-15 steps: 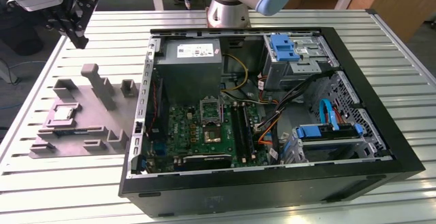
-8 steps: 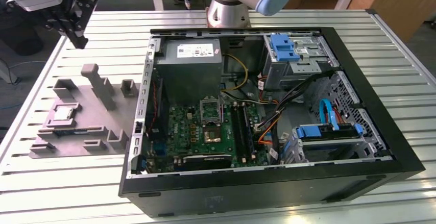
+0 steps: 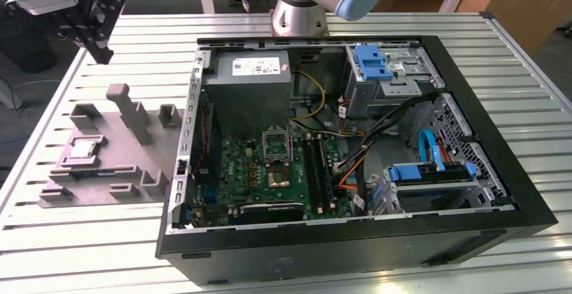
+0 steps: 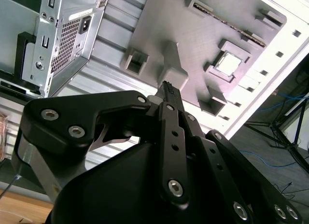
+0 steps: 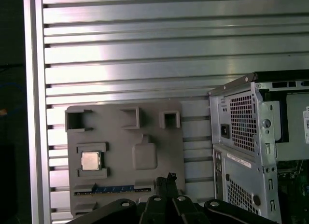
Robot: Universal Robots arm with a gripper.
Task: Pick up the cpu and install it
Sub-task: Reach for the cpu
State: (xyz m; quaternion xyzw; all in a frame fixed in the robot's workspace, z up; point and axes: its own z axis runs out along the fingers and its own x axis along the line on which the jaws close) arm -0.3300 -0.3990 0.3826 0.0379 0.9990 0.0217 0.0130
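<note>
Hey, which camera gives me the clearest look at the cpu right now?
The first wrist view: it looks nearly straight down on the cpu, square and silvery in its recess of the grey tray. The exterior view shows it small and slanted; the second wrist view shows it obliquely, washed bright.

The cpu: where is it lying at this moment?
The cpu lies in a square recess of the grey tray on the exterior view's left, beside the open computer case.

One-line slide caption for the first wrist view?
Hand hovers by the grey tray, the cpu seated in its recess, computer case alongside.
</note>
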